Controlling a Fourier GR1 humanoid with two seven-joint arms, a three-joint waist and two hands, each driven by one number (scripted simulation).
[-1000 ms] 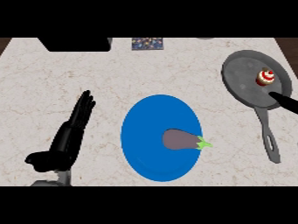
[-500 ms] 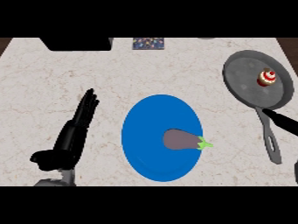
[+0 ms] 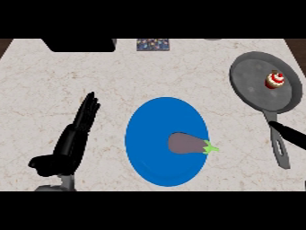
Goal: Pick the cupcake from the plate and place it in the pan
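Cupcake point(image 3: 276, 80) in pan point(image 3: 258, 96), eggplant point(image 3: 190, 144) on blue plate point(image 3: 156, 130), left hand point(image 3: 72, 139) flat-fingered, right hand point(image 3: 299, 138) straight-fingered over pan handle.

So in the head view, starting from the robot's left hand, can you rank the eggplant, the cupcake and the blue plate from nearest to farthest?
Measured from the left hand, at the view's left:
1. Blue plate, just to the hand's right at the counter's middle.
2. Eggplant, lying on the plate's right part.
3. Cupcake, inside the pan at the far right.
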